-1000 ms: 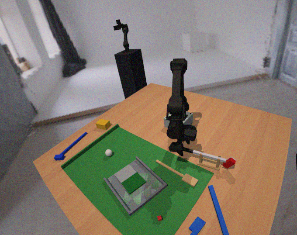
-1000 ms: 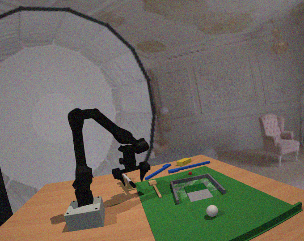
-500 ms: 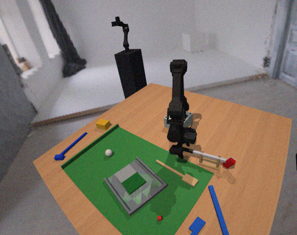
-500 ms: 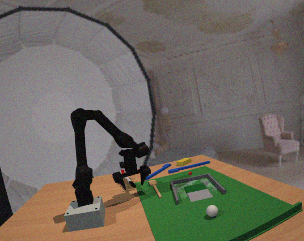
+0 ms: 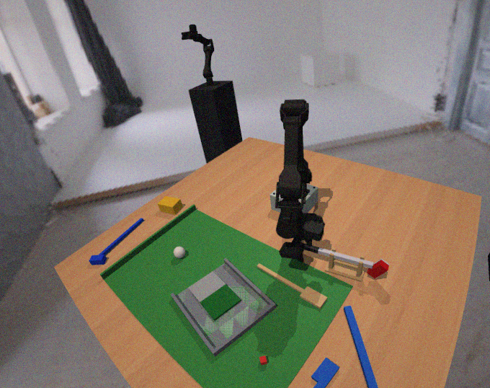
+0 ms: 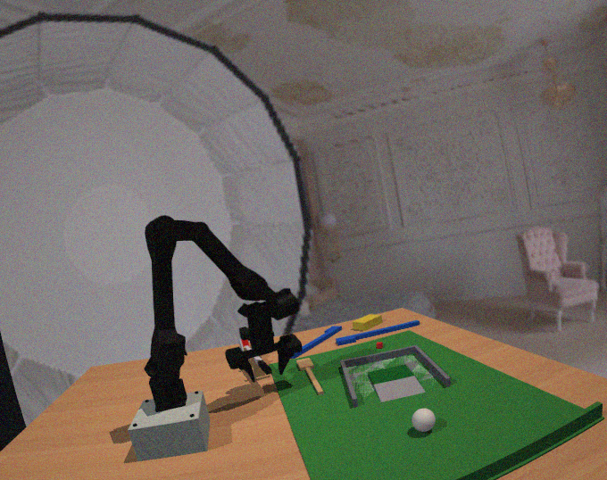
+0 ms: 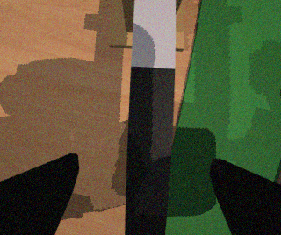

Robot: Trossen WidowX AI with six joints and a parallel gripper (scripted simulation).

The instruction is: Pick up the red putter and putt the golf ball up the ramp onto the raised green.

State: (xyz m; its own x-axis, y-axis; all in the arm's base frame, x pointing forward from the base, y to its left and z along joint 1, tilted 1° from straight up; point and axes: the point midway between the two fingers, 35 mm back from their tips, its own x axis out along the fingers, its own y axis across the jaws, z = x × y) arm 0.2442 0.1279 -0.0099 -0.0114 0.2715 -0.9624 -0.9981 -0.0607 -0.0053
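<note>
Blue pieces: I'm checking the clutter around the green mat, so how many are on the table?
3 in the top view: a blue club left of the mat, a long blue bar right of it, and a blue L-shaped piece at the picture's bottom edge, partly cut off.
</note>
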